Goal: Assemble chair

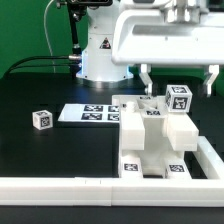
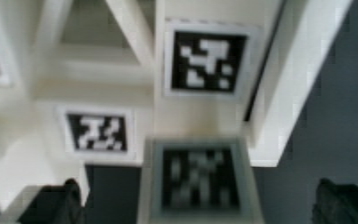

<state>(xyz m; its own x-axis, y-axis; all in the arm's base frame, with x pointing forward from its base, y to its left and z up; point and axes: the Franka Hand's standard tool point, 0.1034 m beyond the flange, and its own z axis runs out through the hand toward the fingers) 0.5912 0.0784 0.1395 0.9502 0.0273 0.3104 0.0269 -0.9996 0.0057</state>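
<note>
Black table (image 1: 30, 92), one part-built chair (image 1: 140, 135), one loose piece (image 1: 41, 119), one tool (image 1: 178, 88)

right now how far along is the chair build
Done: several white tagged parts stand joined as a blocky chair body beside the white rail. In hand: nothing; the pincer hangs open above that body. Left: at least one small tagged piece lies loose on the table near the marker board.
</note>
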